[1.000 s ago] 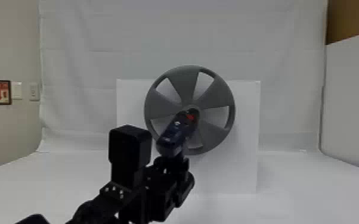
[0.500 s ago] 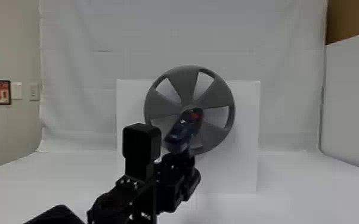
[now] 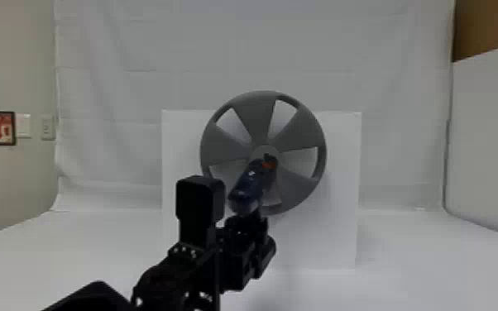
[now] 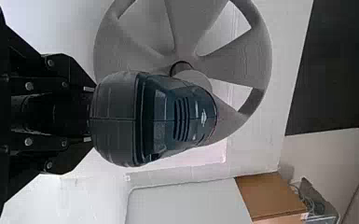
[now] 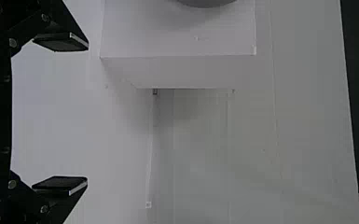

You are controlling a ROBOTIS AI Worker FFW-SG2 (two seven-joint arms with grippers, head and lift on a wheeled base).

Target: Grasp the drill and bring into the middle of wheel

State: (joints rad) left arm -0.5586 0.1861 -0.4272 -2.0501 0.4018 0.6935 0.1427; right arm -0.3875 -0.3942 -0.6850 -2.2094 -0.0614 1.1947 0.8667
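Head view: left claw (image 4: 88,114), clamped on the drill (image 3: 246,192), has edged rightward; drill nose (image 3: 268,162) overlaps the wheel's (image 3: 256,120) hub (image 3: 264,149), so centring seems close. Right claw (image 5: 87,113) gapes.

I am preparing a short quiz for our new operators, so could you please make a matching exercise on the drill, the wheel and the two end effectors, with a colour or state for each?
Things:
1. drill
2. wheel
3. left end effector
4. right end effector

Colours and states:
A. open, holding nothing
B. grey and round, in front of a white panel
C. closed on a tool
D. dark blue, with an orange-red spot

Pairs: 1-D, 2-B, 3-C, 4-A
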